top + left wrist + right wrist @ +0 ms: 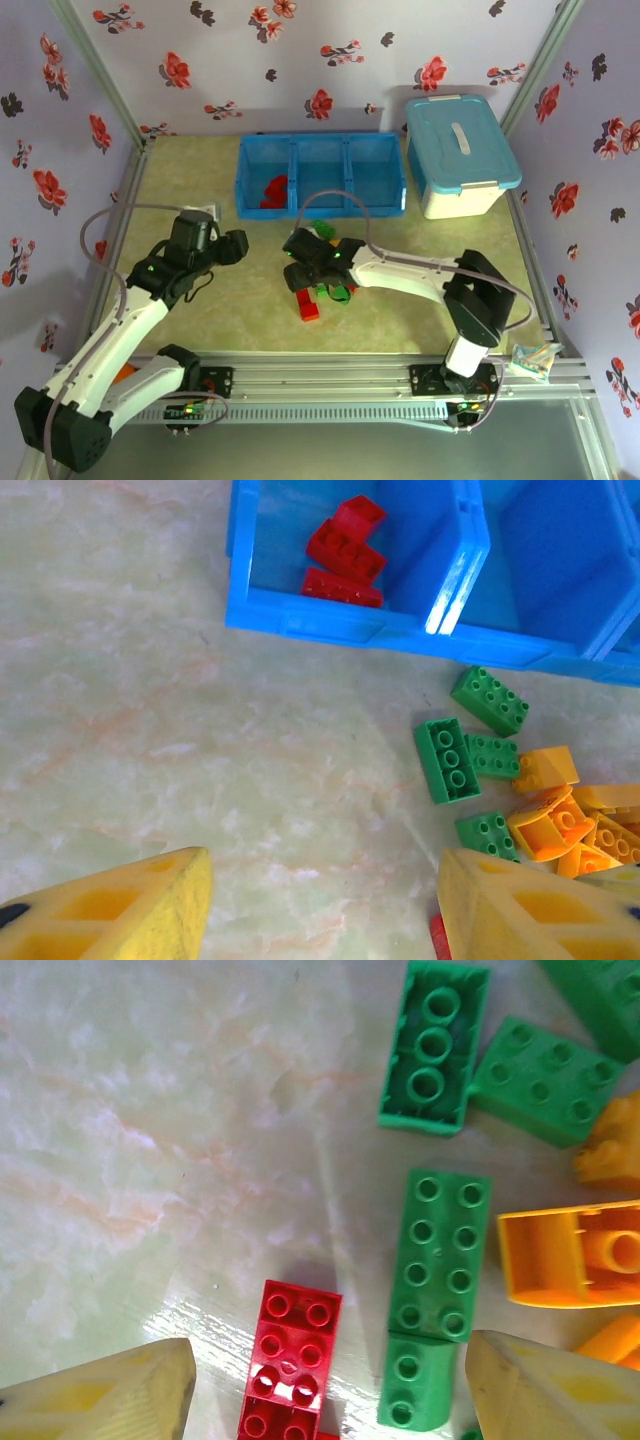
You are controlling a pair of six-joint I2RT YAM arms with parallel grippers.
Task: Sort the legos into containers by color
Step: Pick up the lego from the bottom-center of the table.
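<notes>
The right gripper is hanging with its yellow fingers spread wide over a small red plastic studded brick, not gripping it. The left gripper, left of the pile, is gaping too and carrying nothing. Loose red, green and orange bricks are lying heaped just near of the long translucent blue plastic tray. They are looking light, rigid and slick, so pinching the red one across its flat long sides is seeming safest. Red bricks are sitting in the tray's left compartment; the middle and right ones are looking empty.
</notes>
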